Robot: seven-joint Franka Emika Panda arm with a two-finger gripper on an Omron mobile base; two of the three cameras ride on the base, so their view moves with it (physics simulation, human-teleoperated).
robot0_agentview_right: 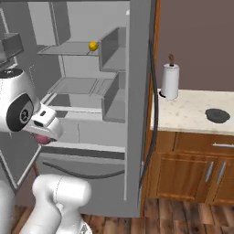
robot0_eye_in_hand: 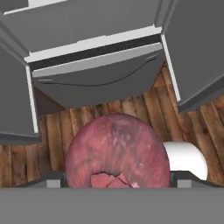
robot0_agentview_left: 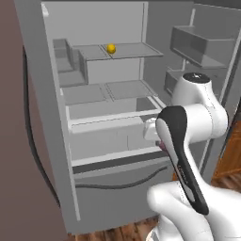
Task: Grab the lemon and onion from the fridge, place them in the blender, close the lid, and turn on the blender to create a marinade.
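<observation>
There, the fingers (robot0_eye_in_hand: pixel 117 186) gripped the reddish-pink ball-shaped onion (robot0_eye_in_hand: pixel 117 155) — the small yellow lemon (robot0_agentview_left: pixel 111 48) sat on the grey fridge's (robot0_agentview_left: pixel 40 108) upper shelf.

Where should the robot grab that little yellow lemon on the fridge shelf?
Grip the lemon across its middle, on its two sides. It is a small round ball, so any pair of opposite sides would probably do. Come in from the open front of the fridge, level with the upper shelf it sits on, since walls close the back and sides.

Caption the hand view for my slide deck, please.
Hand view: the gripper holds the reddish onion above the wooden floor, in front of the open fridge.
</observation>
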